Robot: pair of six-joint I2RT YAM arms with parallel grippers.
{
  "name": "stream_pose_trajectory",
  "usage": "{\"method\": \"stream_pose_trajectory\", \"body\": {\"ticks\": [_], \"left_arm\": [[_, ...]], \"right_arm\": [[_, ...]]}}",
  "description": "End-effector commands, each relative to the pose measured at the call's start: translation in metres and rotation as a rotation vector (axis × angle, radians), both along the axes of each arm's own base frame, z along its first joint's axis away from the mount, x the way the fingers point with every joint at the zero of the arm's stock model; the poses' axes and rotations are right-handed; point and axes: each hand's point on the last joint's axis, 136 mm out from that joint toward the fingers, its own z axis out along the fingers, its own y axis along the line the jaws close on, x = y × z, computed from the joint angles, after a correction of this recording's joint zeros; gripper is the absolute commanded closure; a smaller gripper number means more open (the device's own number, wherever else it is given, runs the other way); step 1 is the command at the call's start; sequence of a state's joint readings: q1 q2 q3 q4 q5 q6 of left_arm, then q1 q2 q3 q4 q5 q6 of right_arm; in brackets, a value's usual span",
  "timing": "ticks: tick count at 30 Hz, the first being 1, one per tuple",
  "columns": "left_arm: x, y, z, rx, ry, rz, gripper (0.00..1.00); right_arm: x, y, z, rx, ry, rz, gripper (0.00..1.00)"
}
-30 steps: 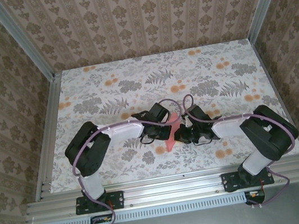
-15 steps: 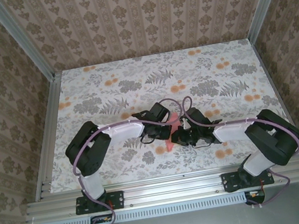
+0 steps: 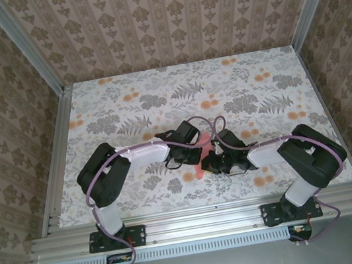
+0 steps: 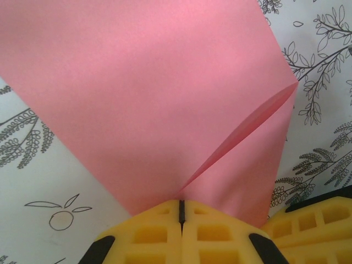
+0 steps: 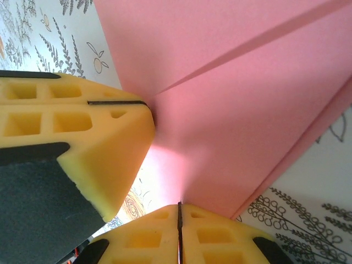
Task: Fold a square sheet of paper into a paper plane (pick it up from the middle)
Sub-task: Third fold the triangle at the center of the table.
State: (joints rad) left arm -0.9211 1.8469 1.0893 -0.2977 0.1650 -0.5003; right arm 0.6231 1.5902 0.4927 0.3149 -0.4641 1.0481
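Floral table [image 3: 124, 100] in a wallpapered booth, top view: both arms meet front-centre over the creased square sheet of paper [image 3: 199, 168]; left wrist: left gripper [image 4: 180, 208] pinched shut on its folded corner, probably pinning the crease; right wrist: right gripper [image 5: 179, 212] clamped on the neighbouring edge, probably steadying it.

Right claw [image 5: 179, 212] and left claw [image 5: 137, 103] both pinch the creased pink paper [image 5: 247, 82].

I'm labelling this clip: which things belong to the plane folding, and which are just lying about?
Job: thin creased salmon-pink paper sheet; left gripper and right gripper, both shut on it.
Just there: floral-print table cover; patterned wall panels; aluminium frame rail.
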Motion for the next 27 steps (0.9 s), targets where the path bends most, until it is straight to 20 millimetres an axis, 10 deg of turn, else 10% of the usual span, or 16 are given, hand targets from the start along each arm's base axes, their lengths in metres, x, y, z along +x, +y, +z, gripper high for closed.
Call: {"method": "stream_pose_trajectory", "body": {"ticks": [1,11,27], "left_arm": [[-0.004,0.004,-0.01,0.038,0.028,-0.02,0.98],[-0.005,0.004,-0.011,0.04,0.03,-0.025,0.98],[-0.005,0.002,-0.011,0.039,0.033,-0.029,0.98]], "right_arm": [[-0.013,-0.006,-0.019,-0.042,0.052,0.007,0.9],[-0.008,0.003,0.024,-0.017,-0.041,0.017,0.9],[-0.021,0.0,-0.006,-0.103,0.022,0.03,0.91]]}}
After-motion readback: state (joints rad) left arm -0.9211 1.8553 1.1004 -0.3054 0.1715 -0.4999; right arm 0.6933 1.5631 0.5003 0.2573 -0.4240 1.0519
